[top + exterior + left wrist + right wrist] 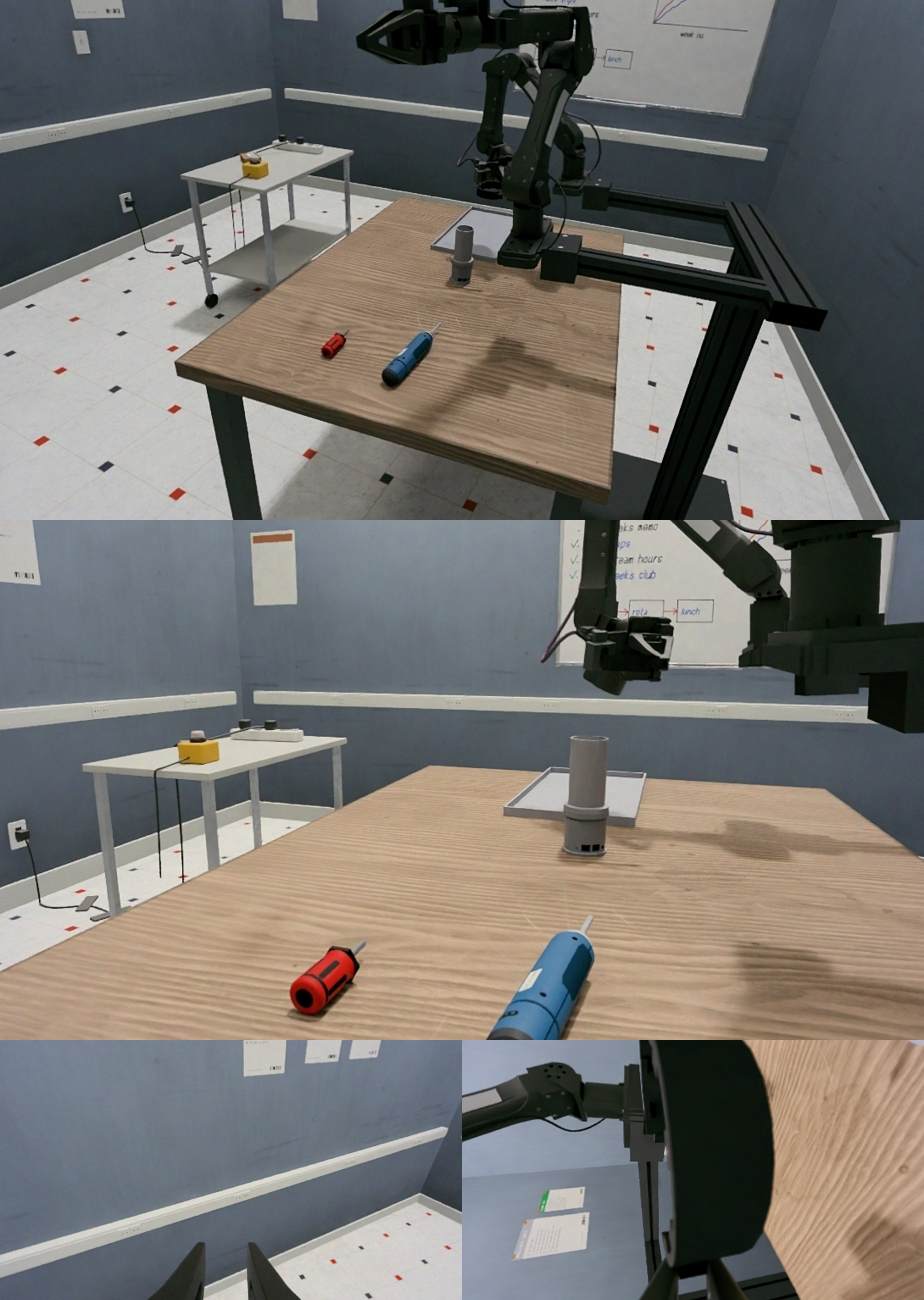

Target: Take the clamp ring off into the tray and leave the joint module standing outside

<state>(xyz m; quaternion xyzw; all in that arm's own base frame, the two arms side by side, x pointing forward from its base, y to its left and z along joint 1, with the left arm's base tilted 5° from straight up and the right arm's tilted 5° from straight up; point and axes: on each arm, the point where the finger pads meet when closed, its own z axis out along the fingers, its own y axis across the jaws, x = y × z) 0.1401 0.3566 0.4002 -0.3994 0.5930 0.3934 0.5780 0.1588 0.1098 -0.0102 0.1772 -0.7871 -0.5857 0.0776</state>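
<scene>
The grey joint module stands upright on the table, just outside the tray. The grey link tube stands upright in it. A pale bit of rim shows at the top right corner of the right wrist view. My right gripper is shut on the black clamp ring, which is off the module and held in the air over the tray side of the table. My left gripper is slightly open and empty, high up, pointing at the wall.
A red screwdriver and a blue power screwdriver lie on the front part of the table. The left arm's base stands beside the module and tray. The black frame runs along the arms' side.
</scene>
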